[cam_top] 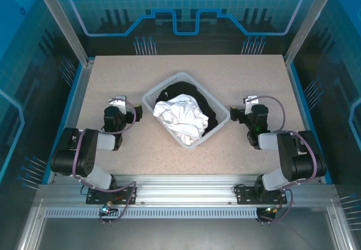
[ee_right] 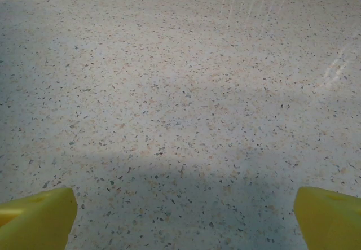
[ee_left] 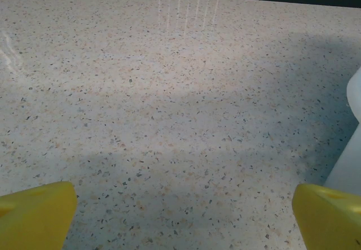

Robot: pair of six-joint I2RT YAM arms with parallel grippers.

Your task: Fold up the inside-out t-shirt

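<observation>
The left gripper rests low over the bench, empty. In the left wrist view its yellow fingers stand wide apart over bare speckled surface, with the white basket wall at the right edge.

To its right, in the middle of the bench, the basket sits turned corner-on to the arms. The t-shirt lies inside it, crumpled into a white heap on top of a black garment, toward the near-left part of the basket. Bunched as it is, it shows no clear long axis.

Further right, the right gripper is likewise spread wide and holds nothing.

The shirt lies inward from both arms, about midway and perhaps slightly nearer the left. Either could reach in first, going over the rim.
</observation>
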